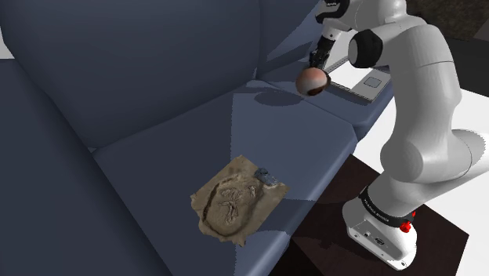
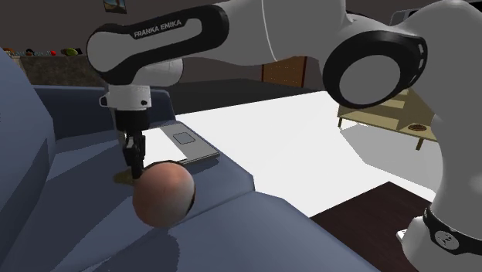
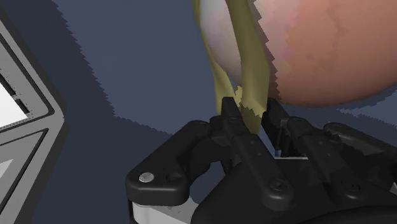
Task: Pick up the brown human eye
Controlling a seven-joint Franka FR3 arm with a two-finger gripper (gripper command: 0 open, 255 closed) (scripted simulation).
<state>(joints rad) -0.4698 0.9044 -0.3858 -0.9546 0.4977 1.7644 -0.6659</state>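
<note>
The eye is a pinkish-red ball with a darker patch, hanging in the air above the dark blue sofa seat. Its shadow falls on the cushion beside it. My gripper is just above it, shut on the eye's yellowish stalk. In the second exterior view the eye dangles below the black gripper. In the wrist view the gripper pinches the stalk's end, and the round eye bulges just beyond the fingers.
A flat grey laptop-like slab lies on the sofa end near my arm, also seen beside the gripper. A brown fossil-like plate with a small grey-blue piece sits near the seat's front edge. A wooden table stands far off.
</note>
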